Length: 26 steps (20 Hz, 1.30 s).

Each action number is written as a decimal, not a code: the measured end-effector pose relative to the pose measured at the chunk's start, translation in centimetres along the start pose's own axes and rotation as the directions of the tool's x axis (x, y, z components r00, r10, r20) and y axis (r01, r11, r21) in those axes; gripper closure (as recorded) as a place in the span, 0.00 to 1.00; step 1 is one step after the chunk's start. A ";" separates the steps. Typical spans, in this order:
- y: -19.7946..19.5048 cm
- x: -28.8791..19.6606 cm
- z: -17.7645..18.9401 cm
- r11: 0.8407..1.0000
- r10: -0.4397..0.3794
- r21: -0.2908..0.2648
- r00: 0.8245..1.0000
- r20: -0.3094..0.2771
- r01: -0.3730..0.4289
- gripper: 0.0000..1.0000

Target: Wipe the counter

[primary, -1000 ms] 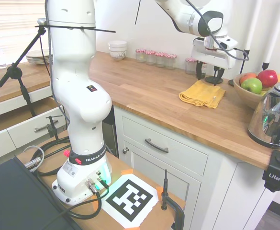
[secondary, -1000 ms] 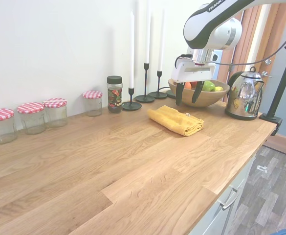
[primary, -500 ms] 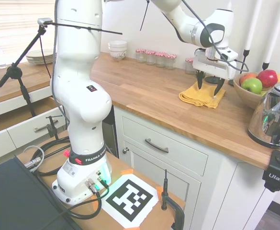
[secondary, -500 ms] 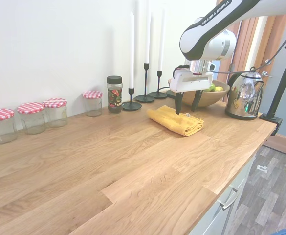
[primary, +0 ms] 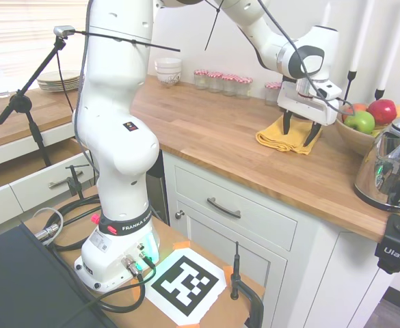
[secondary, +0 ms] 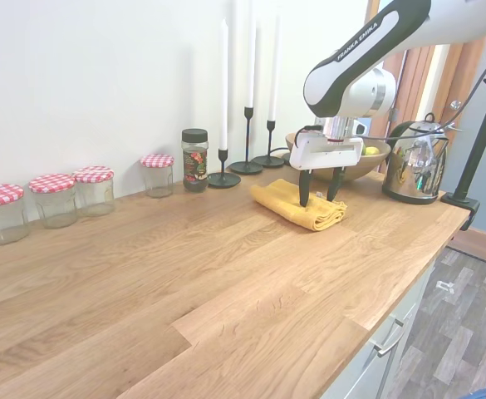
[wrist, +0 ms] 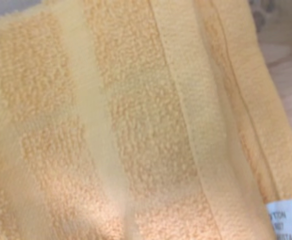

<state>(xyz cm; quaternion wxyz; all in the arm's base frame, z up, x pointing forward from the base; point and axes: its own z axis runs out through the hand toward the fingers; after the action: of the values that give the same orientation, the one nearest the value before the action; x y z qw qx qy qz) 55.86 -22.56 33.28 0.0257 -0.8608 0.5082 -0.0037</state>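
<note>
Bench [secondary: 184, 283] of brown wood runs along the wall, and a folded yellow towel [secondary: 299, 204] lies near its fruit-bowl [secondary: 361, 163] end, ready as the wiping cloth. Directly over it the gripper [secondary: 318, 197] points down, fingers [secondary: 303, 190] spread and straddling the folds, tips at the cloth, seemingly for a pinch.

"FRANKA EMIKA" reads in white on the dark band around the arm's base [primary: 126, 226], lower left of the first exterior view, and again along the arm's forearm [secondary: 360, 37], upper right of the second. "Ulanzi" sits on the black clamp [primary: 398, 254] at right. The towel's white tag [wrist: 285, 220] shows print too blurred to read.
</note>
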 end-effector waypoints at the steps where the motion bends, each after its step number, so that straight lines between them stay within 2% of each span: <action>1: -0.1 0.1 0.0 1.000 0.000 0.001 1.000 -0.001 0.000 1.00; 26: -1.8 -1.4 0.3 0.999 -0.039 0.015 0.999 0.004 0.039 1.00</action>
<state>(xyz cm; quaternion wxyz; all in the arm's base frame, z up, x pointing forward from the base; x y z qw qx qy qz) 56.81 -20.49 33.07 0.0333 -0.8704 0.4913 -0.0060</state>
